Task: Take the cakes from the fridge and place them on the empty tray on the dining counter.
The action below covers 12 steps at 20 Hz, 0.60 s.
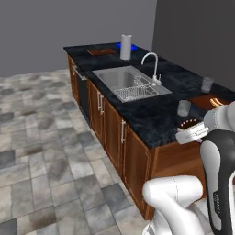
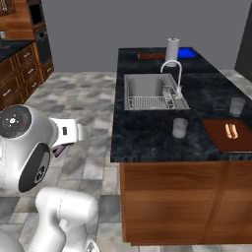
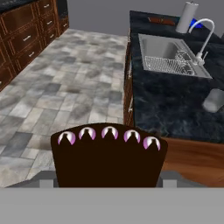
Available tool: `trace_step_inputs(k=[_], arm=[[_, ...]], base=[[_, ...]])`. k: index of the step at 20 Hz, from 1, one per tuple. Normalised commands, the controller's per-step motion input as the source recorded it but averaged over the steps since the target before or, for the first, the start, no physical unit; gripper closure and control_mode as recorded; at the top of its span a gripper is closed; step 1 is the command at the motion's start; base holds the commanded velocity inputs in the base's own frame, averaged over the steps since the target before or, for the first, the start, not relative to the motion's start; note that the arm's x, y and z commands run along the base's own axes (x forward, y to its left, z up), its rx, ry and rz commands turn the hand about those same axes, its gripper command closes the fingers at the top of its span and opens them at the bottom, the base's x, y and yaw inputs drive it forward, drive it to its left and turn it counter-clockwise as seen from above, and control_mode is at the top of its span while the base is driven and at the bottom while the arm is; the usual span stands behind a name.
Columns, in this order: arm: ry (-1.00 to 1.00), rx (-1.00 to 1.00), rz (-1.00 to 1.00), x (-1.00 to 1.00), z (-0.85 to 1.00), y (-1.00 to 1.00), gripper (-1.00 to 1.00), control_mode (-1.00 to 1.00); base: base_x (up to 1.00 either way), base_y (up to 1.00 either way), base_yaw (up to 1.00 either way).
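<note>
— One long dining counter [image 3: 175, 109], black and marbled, lies ahead of the pincer [image 3: 107, 179] and to its right. A grey tiled floor [image 3: 74, 83] stretches ahead on its left.

— What sits in the counter?

— A steel sink [image 3: 168, 54], farther ahead of the pincer, with a wire rack in its near part and a curved faucet [image 3: 205, 37] on the side away from the pincer.

— And the boards?

— A reddish-brown board [image 2: 229, 134] rests on the near end of the counter, off to the pincer's right, with two small sausage-like pieces on it. A second brown one [image 1: 102, 52] lies at the far end.

— Where is the tray?

— The blue tray [image 2: 188, 52] is at that far end too, well beyond the sink, partly hidden behind an upright white roll [image 2: 172, 49].

— Anything smaller?

— Two glasses: one [image 2: 179, 127] just this side of the sink, another [image 2: 237, 106] farther right.

— The pincer itself?

— It is clenched on the dark brown cake slice [image 3: 107, 153], whose top edge carries five pink-white dollops. The slice hangs off the counter, over the floor near its corner.
</note>
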Motion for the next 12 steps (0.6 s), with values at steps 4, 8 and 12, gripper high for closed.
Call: trace_step_inputs(k=[4,8,12], arm=[[0.0,0.0,0.0,0.0,0.0,0.0,1.0,1.0],[0.0,0.0,0.0,0.0,0.0,0.0,1.0,1.0],[0.0,0.0,0.0,0.0,0.0,0.0,1.0,1.0]], base=[[-0.29,-0.87,0.0],[-0.18,-0.98,0.0],[-0.06,-1.0,0.0]])
